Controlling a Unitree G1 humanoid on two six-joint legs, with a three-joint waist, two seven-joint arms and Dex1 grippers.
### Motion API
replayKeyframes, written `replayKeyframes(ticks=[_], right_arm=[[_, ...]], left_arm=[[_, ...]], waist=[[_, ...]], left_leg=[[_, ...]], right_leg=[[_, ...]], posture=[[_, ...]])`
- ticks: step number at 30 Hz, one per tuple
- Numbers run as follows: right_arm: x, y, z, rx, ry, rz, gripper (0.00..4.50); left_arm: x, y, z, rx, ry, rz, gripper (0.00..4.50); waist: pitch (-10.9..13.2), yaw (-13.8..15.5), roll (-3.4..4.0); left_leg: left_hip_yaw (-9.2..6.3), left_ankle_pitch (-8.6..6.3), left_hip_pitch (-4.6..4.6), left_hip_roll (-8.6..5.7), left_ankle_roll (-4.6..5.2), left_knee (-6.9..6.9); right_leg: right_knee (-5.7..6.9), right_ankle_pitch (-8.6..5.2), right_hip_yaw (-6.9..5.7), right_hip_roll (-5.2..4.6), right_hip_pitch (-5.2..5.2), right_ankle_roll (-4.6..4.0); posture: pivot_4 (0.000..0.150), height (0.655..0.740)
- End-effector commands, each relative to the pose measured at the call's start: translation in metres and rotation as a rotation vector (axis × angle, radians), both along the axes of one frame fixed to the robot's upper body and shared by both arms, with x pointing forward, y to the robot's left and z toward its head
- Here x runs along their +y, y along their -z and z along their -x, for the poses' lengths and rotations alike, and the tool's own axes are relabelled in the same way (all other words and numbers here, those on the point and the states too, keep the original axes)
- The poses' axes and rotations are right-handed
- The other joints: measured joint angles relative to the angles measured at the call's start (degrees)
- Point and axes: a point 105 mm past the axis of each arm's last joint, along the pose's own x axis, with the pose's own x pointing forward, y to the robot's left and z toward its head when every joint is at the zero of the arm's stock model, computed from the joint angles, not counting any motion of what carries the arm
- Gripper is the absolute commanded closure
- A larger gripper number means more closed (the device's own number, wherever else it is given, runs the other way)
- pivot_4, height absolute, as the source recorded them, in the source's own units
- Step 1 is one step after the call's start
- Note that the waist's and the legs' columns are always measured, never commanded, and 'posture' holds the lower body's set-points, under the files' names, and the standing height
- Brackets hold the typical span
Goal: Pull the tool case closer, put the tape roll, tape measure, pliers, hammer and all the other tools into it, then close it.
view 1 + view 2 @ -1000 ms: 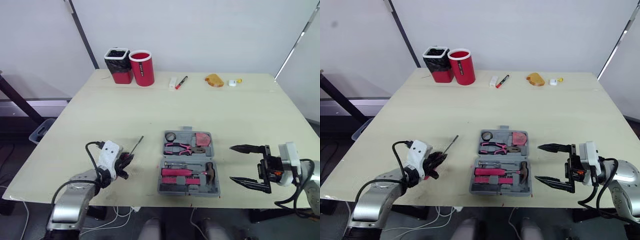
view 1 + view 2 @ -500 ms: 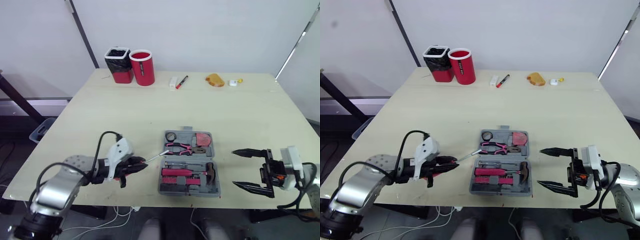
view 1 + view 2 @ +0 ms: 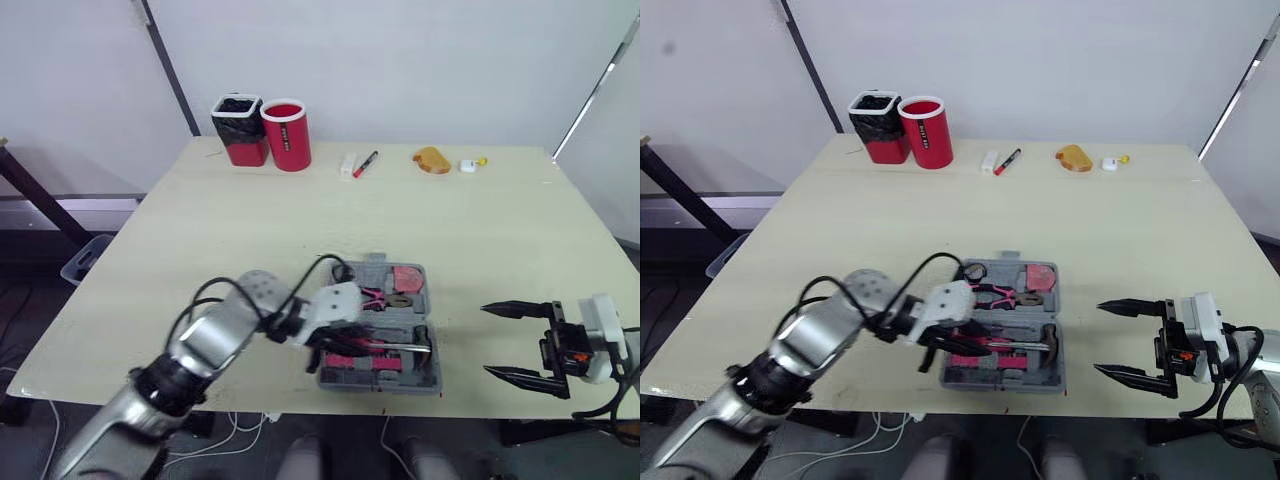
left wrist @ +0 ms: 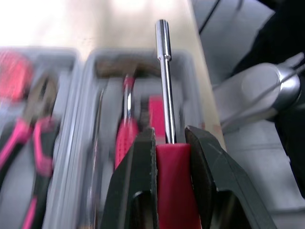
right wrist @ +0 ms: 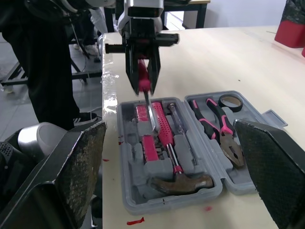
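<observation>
The tool case (image 5: 126, 143) is moulded matt grey plastic, the screwdriver (image 4: 167, 119) pairs a polished bright metal shaft with a smooth red plastic handle, the left fingers (image 4: 136, 176) are glossy black plastic, the hammer (image 5: 166, 136) has a dull metal head, and the bench (image 3: 300, 220) is smooth, matt pale wood.

An open grey plastic tool case (image 3: 1052, 380) lay flat near the front edge of a pale wooden table (image 3: 480, 230), holding pink-handled pliers (image 5: 217, 126), a black tape roll (image 5: 232, 101), a pink tape measure (image 3: 406, 278) and a pink-handled hammer (image 5: 172, 155). A red-handled screwdriver (image 4: 164, 86), clamped in the left gripper (image 4: 170, 135), pointed its steel shaft over the hammer's half of the case.
</observation>
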Motion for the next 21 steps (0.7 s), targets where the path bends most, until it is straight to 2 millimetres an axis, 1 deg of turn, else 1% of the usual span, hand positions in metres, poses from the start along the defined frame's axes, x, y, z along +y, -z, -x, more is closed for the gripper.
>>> replayKeyframes(ticks=[1, 4, 8, 12, 16, 18, 21], right_arm=[[-0.004, -0.007, 0.004, -0.035, 0.013, 0.014, 0.0], [-0.005, -0.005, 0.007, -0.027, 0.024, 0.018, 0.0], [-0.008, -0.002, 0.01, -0.015, 0.037, 0.023, 0.0], [-0.012, 0.002, 0.011, -0.001, 0.045, 0.038, 0.0], [-0.01, 0.0, 0.009, -0.006, 0.044, 0.036, 0.0], [-0.009, 0.0, 0.008, -0.008, 0.043, 0.034, 0.0], [-0.008, -0.001, 0.007, -0.009, 0.039, 0.032, 0.0]], left_arm=[[-0.007, 0.012, -0.004, 0.025, -0.013, -0.128, 4.03], [-0.011, 0.014, -0.001, 0.053, -0.031, -0.21, 4.03], [-0.017, 0.014, -0.001, 0.057, -0.068, -0.243, 4.03], [-0.01, 0.015, 0.002, 0.064, -0.076, -0.287, 4.03], [-0.004, 0.02, 0.001, 0.061, -0.103, -0.321, 4.03], [-0.003, 0.022, -0.001, 0.05, -0.117, -0.328, 4.03], [-0.007, 0.027, 0.002, 0.058, -0.117, -0.313, 4.03]], waist=[[0.0, -0.29, 0.0], [0.0, -0.65, 0.01], [0.0, -0.9, 0.01], [0.0, -1.02, 0.01], [0.0, -1.13, 0.01], [0.0, -1.11, 0.01], [0.0, -1.09, 0.01]], left_leg=[[-0.01, 0.0, 0.02, 0.0, 0.0, -0.01], [-0.08, 0.0, 0.05, 0.05, 0.01, -0.02], [-0.1, 0.0, 0.03, 0.06, 0.01, -0.02], [-0.1, 0.0, 0.03, 0.05, 0.01, -0.01], [-0.11, 0.0, 0.04, 0.05, 0.01, -0.01], [-0.11, 0.0, 0.04, 0.05, 0.01, -0.01], [-0.1, 0.0, 0.03, 0.04, 0.01, -0.01]], right_leg=[[0.01, 0.0, 0.0, 0.02, 0.0, 0.0], [0.03, -0.01, 0.02, 0.14, -0.01, 0.0], [0.03, -0.07, 0.02, 0.14, -0.01, 0.09], [0.04, -0.12, 0.05, 0.14, -0.01, 0.17], [0.04, -0.12, 0.05, 0.14, -0.01, 0.16], [0.04, -0.12, 0.05, 0.14, -0.01, 0.16], [0.03, -0.11, 0.05, 0.12, -0.01, 0.16]], posture=[[0.15, 0.74], [0.15, 0.74], [0.15, 0.74], [0.15, 0.74], [0.15, 0.74], [0.15, 0.74], [0.15, 0.74]])
